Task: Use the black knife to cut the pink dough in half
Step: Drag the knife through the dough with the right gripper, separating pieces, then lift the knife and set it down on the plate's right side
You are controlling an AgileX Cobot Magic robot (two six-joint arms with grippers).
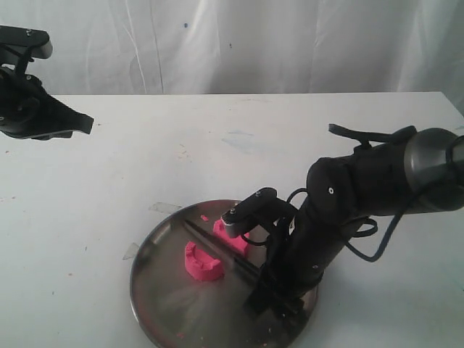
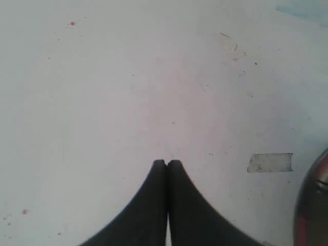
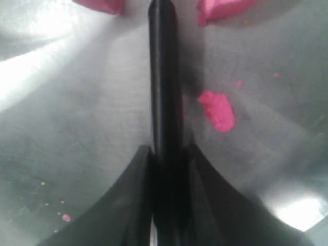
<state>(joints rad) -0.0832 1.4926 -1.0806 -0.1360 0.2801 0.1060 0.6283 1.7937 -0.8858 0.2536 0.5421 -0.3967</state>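
The pink dough lies in two pieces on the round steel plate (image 1: 156,290): one half-moon piece (image 1: 202,264) towards the plate's middle and another piece (image 1: 233,241) just behind the blade. The black knife (image 1: 217,246) lies between them, its point towards the far left of the plate. My right gripper (image 3: 169,151) is shut on the knife's handle (image 3: 165,102) low over the plate; both dough pieces (image 3: 223,7) show at that view's edge. My left gripper (image 2: 167,163) is shut on nothing, held above the white table far to the left.
A small pink lump (image 3: 218,110) and tiny crumbs lie on the plate beside the knife. A piece of clear tape (image 2: 270,162) sticks to the table near the plate's rim (image 2: 312,205). A white cloth backdrop (image 1: 239,43) hangs behind the table.
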